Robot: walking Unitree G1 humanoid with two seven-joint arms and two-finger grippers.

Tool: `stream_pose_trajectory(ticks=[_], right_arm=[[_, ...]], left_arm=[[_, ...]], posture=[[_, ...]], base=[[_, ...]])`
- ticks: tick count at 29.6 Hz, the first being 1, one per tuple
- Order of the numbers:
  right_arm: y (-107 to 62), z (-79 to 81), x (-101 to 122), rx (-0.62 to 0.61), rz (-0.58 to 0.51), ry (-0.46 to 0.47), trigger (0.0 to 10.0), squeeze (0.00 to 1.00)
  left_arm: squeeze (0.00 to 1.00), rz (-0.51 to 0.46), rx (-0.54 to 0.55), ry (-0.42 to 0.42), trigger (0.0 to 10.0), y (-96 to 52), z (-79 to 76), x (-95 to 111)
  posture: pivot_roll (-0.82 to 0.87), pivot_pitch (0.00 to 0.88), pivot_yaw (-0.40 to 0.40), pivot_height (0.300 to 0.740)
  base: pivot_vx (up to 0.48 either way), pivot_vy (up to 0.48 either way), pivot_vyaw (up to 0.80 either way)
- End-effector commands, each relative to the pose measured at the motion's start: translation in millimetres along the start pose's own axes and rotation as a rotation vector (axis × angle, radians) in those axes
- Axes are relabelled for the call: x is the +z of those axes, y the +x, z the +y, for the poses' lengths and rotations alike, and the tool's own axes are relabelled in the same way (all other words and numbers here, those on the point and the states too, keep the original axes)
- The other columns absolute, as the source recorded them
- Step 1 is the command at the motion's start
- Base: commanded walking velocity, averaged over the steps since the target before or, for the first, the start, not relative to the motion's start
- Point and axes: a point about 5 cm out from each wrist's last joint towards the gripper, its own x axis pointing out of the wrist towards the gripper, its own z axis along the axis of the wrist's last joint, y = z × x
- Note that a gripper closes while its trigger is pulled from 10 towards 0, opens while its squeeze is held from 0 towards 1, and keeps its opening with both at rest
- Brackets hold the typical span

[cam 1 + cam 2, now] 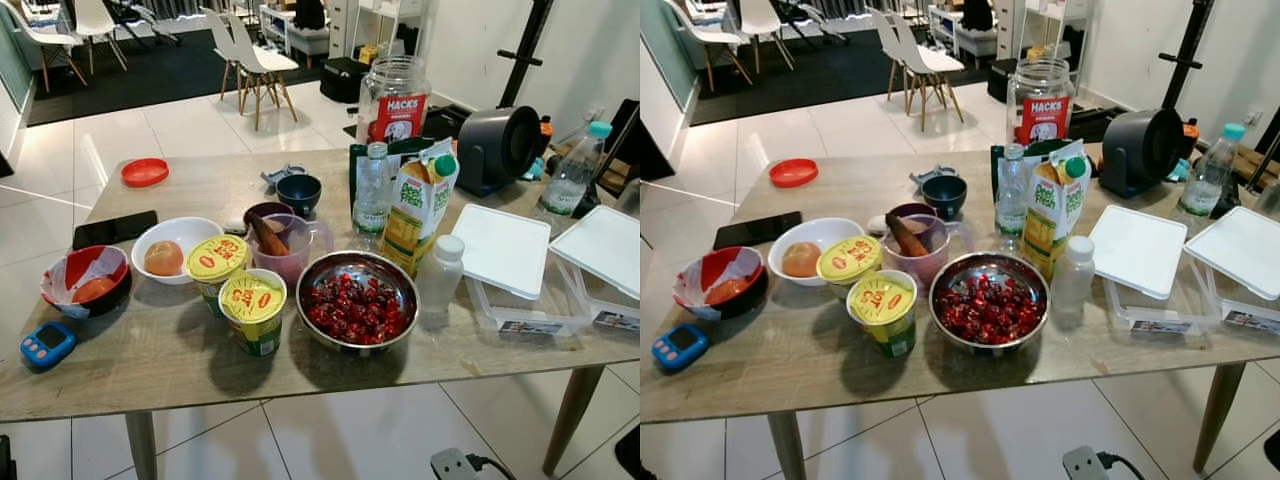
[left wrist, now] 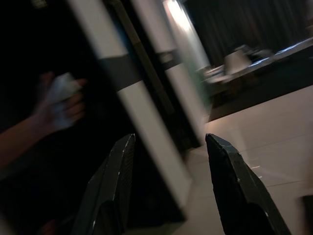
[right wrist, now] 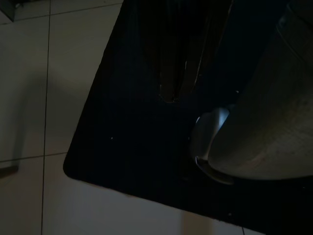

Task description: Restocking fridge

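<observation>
wooden table (image 1: 120, 370), green-yellow juice carton (image 1: 420, 205) upright, left fingers (image 2: 230, 181) apart, right unclear

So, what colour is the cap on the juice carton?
Green. The juice carton has a round green cap, clearest in the left eye view.

Wooden table (image 1: 150, 350) on white tile floor (image 1: 60, 150). Blue timer (image 1: 46, 343) at its left edge, black phone (image 1: 114, 229) and red lid (image 1: 145, 172) further back. Black round fan (image 1: 500, 147) at far right. White chairs (image 1: 255, 62) behind, on dark carpet (image 1: 140, 70). Power plug (image 1: 455, 465) on floor under table.
</observation>
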Motion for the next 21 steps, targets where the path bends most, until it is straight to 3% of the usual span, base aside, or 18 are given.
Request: stream_pose_trajectory(ticks=[1,4,5,6,7,9,12,14,16,17,18,20,21], right_arm=[[0.3,2.9,-1,0.007,0.004,-0.003,10.0,0.0],[0.2,2.9,-2,0.007,0.006,-0.005,10.0,0.0],[0.2,2.9,-2,0.007,0.006,-0.005,10.0,0.0],[0.2,2.6,-2,0.007,0.007,-0.006,10.0,0.0],[0.2,2.6,-2,0.007,0.007,-0.006,10.0,0.0],[0.1,2.4,-2,0.005,0.007,-0.008,10.0,0.0],[0.1,2.3,-3,0.004,0.007,-0.008,10.0,0.0],[0.1,2.6,-3,0.004,0.007,-0.009,10.0,0.0],[0.2,3.0,-2,0.004,0.006,-0.011,10.0,0.0],[0.2,3.0,-2,0.004,0.006,-0.011,10.0,0.0],[0.3,3.2,-2,0.004,0.006,-0.011,10.0,0.0],[0.3,3.2,-2,0.004,0.006,-0.011,10.0,0.0],[0.3,3.2,-2,0.004,0.005,-0.013,10.0,0.0]], left_arm=[[0.0,-0.043,-0.072,-0.041,10.0,1.6,-12.3,9],[0.0,-0.125,-0.263,-0.188,10.0,4.5,-34.8,31],[0.0,-0.125,-0.263,-0.188,10.0,4.5,-34.8,31],[0.0,-0.159,-0.328,-0.272,10.0,5.3,-41.6,43],[0.0,-0.159,-0.328,-0.272,10.0,5.3,-41.6,43],[0.0,-0.214,-0.449,-0.373,10.0,3.6,-51.8,59],[0.0,-0.244,-0.522,-0.411,10.0,1.7,-57.7,69],[0.0,-0.288,-0.641,-0.457,10.0,-2.7,-65.4,82],[0.47,-0.337,-0.831,-0.426,10.0,-12.9,-76.6,95],[0.47,-0.337,-0.831,-0.426,10.0,-12.9,-76.6,95],[0.47,-0.351,-0.904,-0.408,10.0,-17.7,-80.8,99],[0.47,-0.351,-0.904,-0.408,10.0,-17.7,-80.8,99],[1.0,-0.369,-1.093,-0.369,10.0,-29.0,-91.4,111]], posture=[[-0.03,0.0,0.022,0.74],[-0.03,0.0,0.022,0.74],[-0.03,0.0,0.022,0.74],[-0.03,0.0,0.022,0.74],[-0.03,0.0,0.022,0.74],[-0.03,0.0,0.021,0.74],[-0.03,0.0,0.023,0.74],[-0.03,0.0,0.024,0.74],[-0.03,0.0,0.025,0.74],[-0.03,0.0,0.025,0.74],[-0.03,0.0,0.025,0.74],[-0.03,0.0,0.025,0.74],[-0.03,0.0,0.029,0.74]], base=[[0.0,0.0,0.0],[0.0,0.0,0.0],[0.0,0.0,0.0],[0.0,0.0,0.0],[0.0,0.0,0.0],[0.0,0.0,0.0],[0.0,0.0,0.0],[0.0,0.0,0.0],[0.0,0.0,0.0],[0.0,0.0,0.0],[0.0,0.0,0.0],[0.0,0.0,0.0],[0.0,0.0,0.0]])
